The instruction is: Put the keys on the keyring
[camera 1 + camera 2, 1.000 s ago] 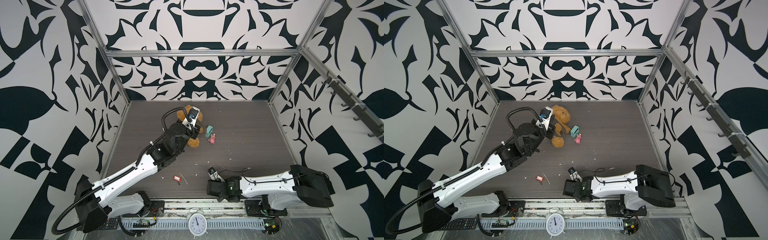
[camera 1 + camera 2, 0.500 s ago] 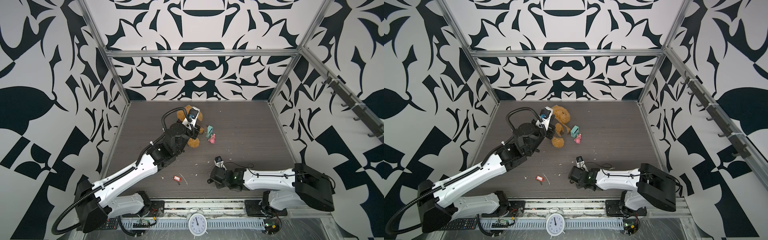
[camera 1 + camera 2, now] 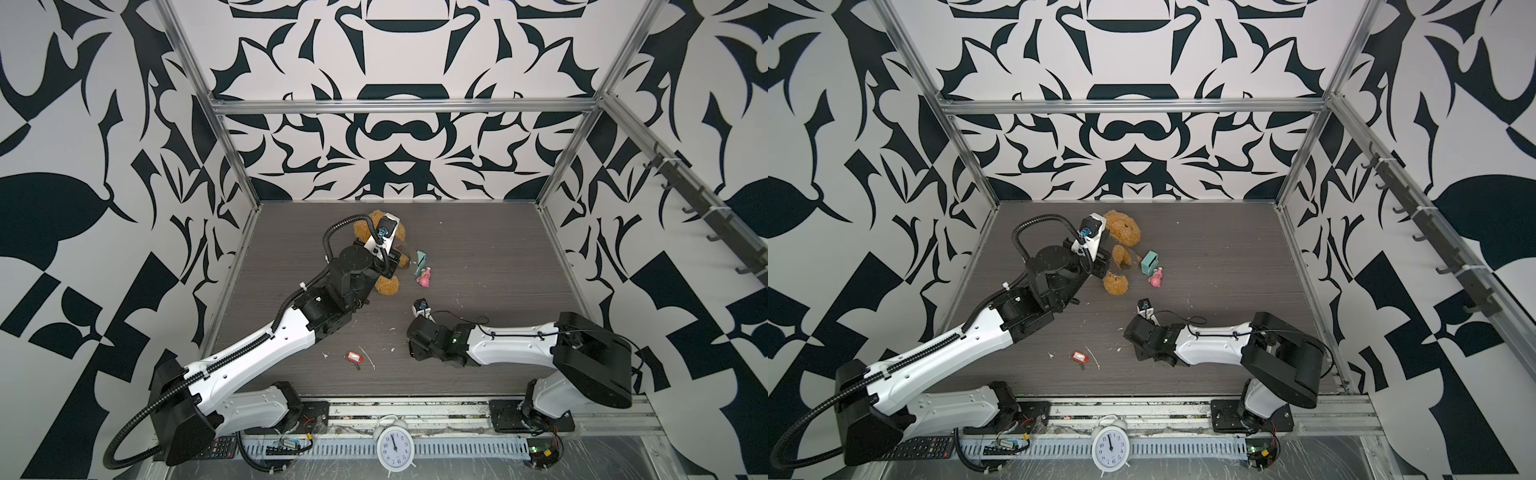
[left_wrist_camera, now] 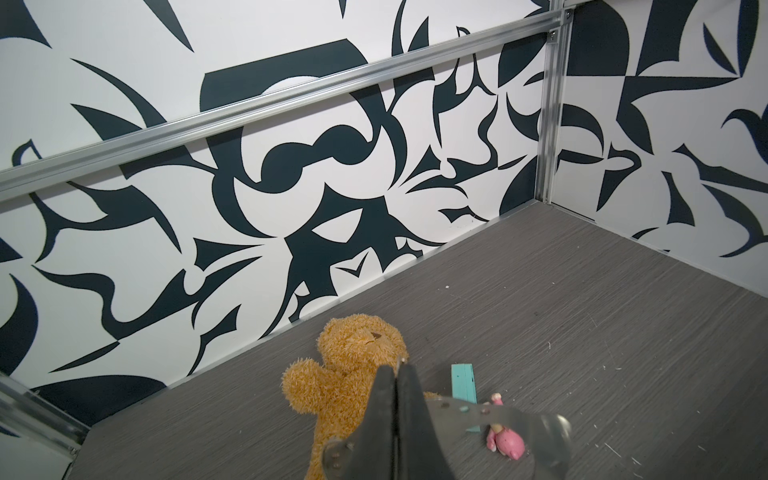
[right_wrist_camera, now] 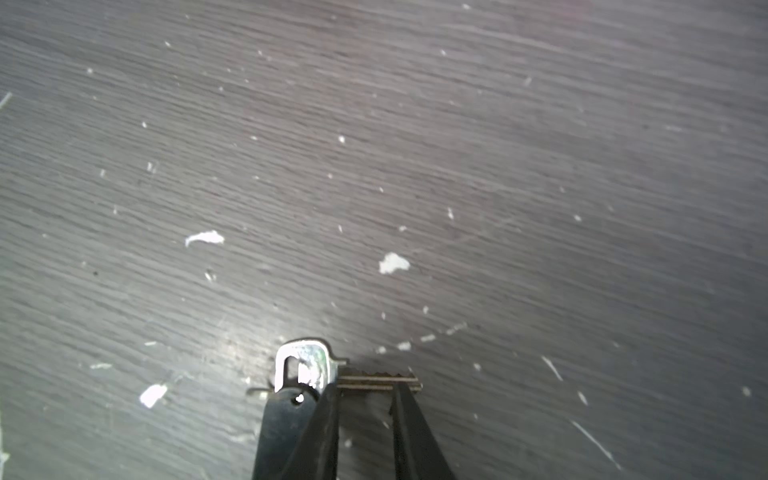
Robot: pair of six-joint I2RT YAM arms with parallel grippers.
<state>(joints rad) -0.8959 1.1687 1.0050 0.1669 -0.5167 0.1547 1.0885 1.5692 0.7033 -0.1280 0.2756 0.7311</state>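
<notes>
keyring (image 4: 402, 360) held aloft, right gripper (image 5: 365, 395) down at the black fob (image 5: 280, 428)
left gripper (image 4: 398, 374) is pinched closed on what looks like the silver keyring, strap (image 4: 498, 417) trailing, raised over the teddy (image 4: 353, 353), probably so a key can be fed on. right gripper's jaws stand slightly parted at the table (image 5: 498, 166), the fob's blade (image 5: 374, 379) across the tips, nothing clearly clamped. in a top view the red tag (image 3: 354, 356) lies loose at that arm's 9 o'clock.

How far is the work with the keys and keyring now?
Done: nothing threaded yet. In hand: the left end effector is shut on the keyring. The right end effector, open, stands at the black fob. Left: threading the fob and the red tag, which lies on the table.
</notes>
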